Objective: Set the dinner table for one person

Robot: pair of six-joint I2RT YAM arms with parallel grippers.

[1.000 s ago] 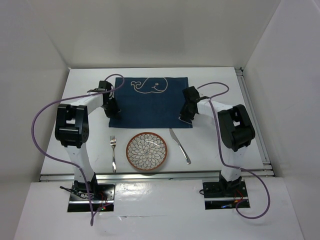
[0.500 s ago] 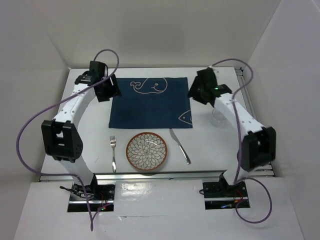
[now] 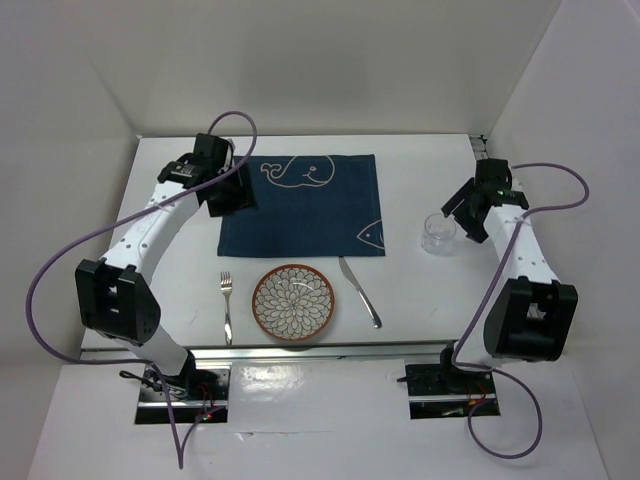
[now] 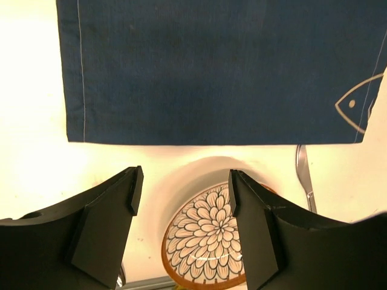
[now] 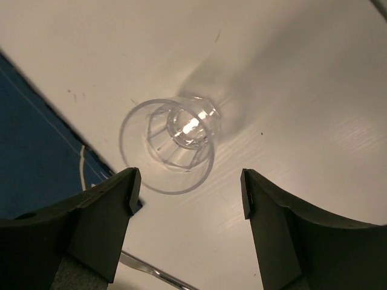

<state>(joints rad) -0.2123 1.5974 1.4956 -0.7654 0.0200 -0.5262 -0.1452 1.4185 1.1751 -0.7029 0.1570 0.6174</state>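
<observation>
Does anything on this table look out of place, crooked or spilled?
Nothing spilled or broken. The blue mat lies bare, while the plate, fork and knife sit on the table off its near edge. The knife lies slanted; the glass stands upright.

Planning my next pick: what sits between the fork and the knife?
The flower-patterned plate lies between the fork and the knife, touching neither, all on the dinner table; the top external view shows it.

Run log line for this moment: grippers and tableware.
left gripper: open, at mat's left edge | right gripper: open, near glass | plate, fork, knife: on table, off mat
</observation>
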